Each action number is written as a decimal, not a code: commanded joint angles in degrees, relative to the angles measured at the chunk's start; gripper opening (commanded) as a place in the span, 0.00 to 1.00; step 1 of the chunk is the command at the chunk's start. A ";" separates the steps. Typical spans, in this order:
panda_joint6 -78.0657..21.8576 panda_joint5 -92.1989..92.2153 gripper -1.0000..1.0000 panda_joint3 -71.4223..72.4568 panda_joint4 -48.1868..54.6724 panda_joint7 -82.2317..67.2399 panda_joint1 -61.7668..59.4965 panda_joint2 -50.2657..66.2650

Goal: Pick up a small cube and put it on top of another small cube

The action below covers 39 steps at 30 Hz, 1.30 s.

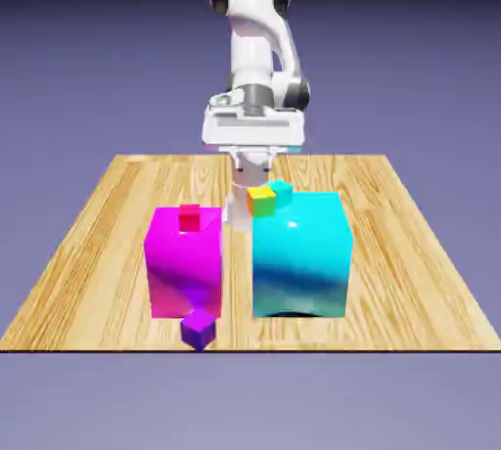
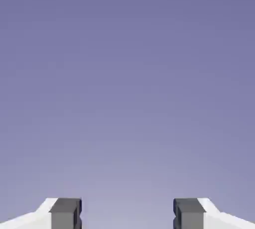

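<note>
The gripper stood open and empty, facing only backdrop. The small purple cube sat just before the magenta block, far across it from the hand.

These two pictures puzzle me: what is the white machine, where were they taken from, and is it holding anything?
The white machine is a robot arm on a wooden table. One picture looks at it from across the table. The other comes from a camera on its hand: two grey fingertips stand apart with only blue-violet backdrop between them, so the gripper holds nothing. On the table stand a magenta block and a cyan block, with a tiny purple cube in front; tiny red, yellow-orange and teal cubes show near the blocks' tops.
</note>
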 commanded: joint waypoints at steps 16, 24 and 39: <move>-30.78 9.49 0.50 -8.32 27.57 5.16 -0.69 33.23; -46.17 14.24 0.50 -12.48 41.36 7.74 -1.04 49.84; -51.67 20.99 0.00 -14.36 49.97 8.27 -1.31 69.23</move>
